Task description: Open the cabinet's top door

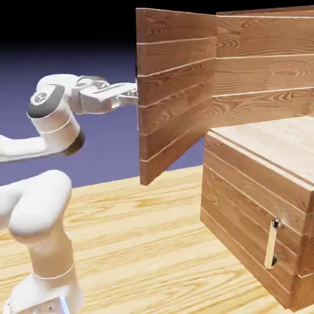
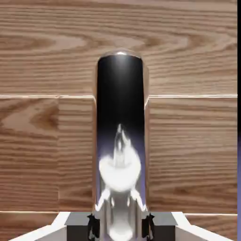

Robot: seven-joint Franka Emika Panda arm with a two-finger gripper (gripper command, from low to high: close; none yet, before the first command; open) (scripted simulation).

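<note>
1. Cabinet (image 1: 257, 202) at the exterior view's right: large box of reddish-brown horizontal planks, pale top surface, standing on the wooden table (image 1: 141, 239)
2. Top door (image 1: 175, 92) swung well open, hinged along its right edge at the cabinet body, free edge out to the left and hanging over the table; about five planks visible on its face
3. Shorter door low on the cabinet's front, shut, with pale cream handle (image 1: 272, 244) upright on it
4. White arm (image 1: 43, 202) rising from lower left, bent back on itself, hand level and pointing right toward the open door's free edge
5. Gripper (image 1: 131, 93) right at the door's left edge; fingertips hidden there in the exterior view
6. Hand view: grey metallic bar handle (image 2: 121, 141) upright and large in the middle, mirror-bright, reflecting the white hand; plank wood of the door filling everything behind
7. Dark fingertips (image 2: 92, 226) at the bottom edge pressed against either side of the bar, no gap showing; clamped on the handle
8. Plank seams level across the hand view, bar running straight up between them
</note>
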